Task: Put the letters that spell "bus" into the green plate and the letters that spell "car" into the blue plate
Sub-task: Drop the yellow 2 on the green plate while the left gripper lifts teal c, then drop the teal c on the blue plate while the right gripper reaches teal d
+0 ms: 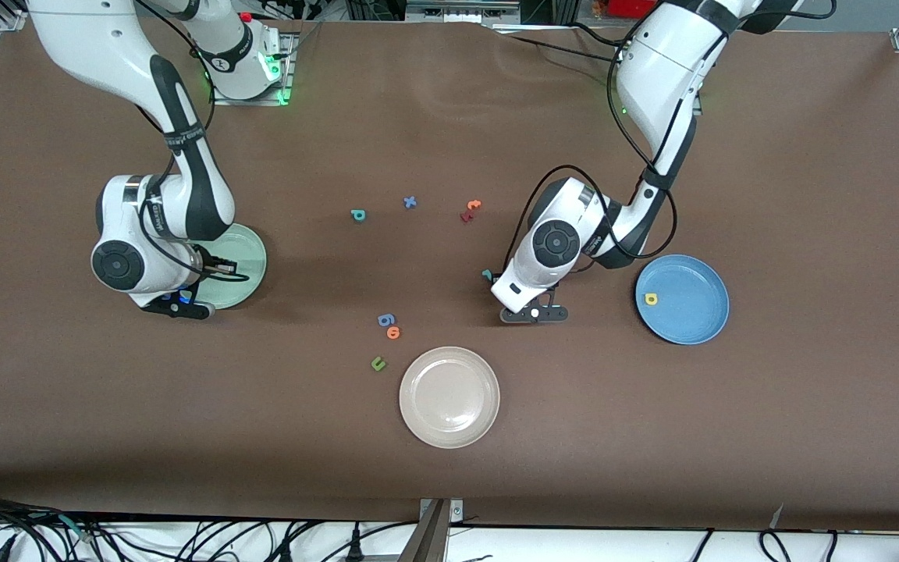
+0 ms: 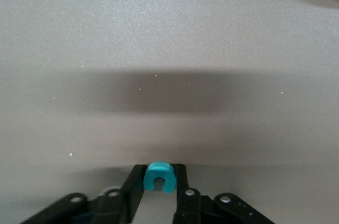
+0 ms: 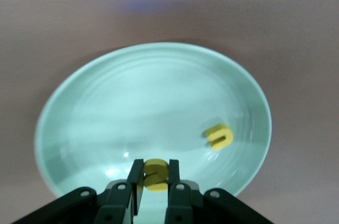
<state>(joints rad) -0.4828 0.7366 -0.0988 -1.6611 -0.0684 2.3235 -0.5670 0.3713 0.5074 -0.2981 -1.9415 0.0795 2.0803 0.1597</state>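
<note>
My left gripper (image 2: pixel 159 180) is down at the table, shut on the teal c (image 2: pixel 159 174); in the front view this gripper (image 1: pixel 534 314) hides the letter. The teal r (image 1: pixel 487 274) lies beside it. The blue plate (image 1: pixel 691 328) holds the yellow a (image 1: pixel 651 299). My right gripper (image 3: pixel 156 177) is shut on the yellow s (image 3: pixel 156 174) over the green plate (image 3: pixel 69 102), where the yellow u (image 3: pixel 219 136) lies. In the front view that gripper (image 1: pixel 176 306) is over the green plate's (image 1: pixel 250 269) rim. The teal b (image 1: pixel 357 215) lies mid-table.
A beige-white plate (image 1: pixel 449 421) stands near the front camera. Next to it lie an olive u (image 1: pixel 378 363), an orange o (image 1: pixel 393 332) and a blue 6 (image 1: pixel 385 319). A blue x (image 1: pixel 410 202), an orange piece (image 1: pixel 473 205) and a red piece (image 1: pixel 466 216) lie farther off.
</note>
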